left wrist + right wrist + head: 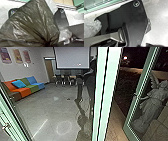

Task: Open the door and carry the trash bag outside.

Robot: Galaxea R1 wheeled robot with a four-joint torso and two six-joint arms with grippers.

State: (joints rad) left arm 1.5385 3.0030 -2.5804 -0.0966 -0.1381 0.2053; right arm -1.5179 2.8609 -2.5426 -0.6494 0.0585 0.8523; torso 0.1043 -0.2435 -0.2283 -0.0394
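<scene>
"Trash bag [31,18]: where do we log it?"

"At the left wrist camera, dark plastic drawn into tight folds. Left and right jaws: we cannot tell whether apart or together."

"Door [137,94]?"

"Standing open, we note; pale statue [152,102] behind its green frame."

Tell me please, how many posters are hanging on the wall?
3, in a row above the sofa: a left poster, a middle poster and a right poster.

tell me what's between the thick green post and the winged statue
In the head view, pale ground and a green-framed glass door lie between the post and the statue.
</scene>
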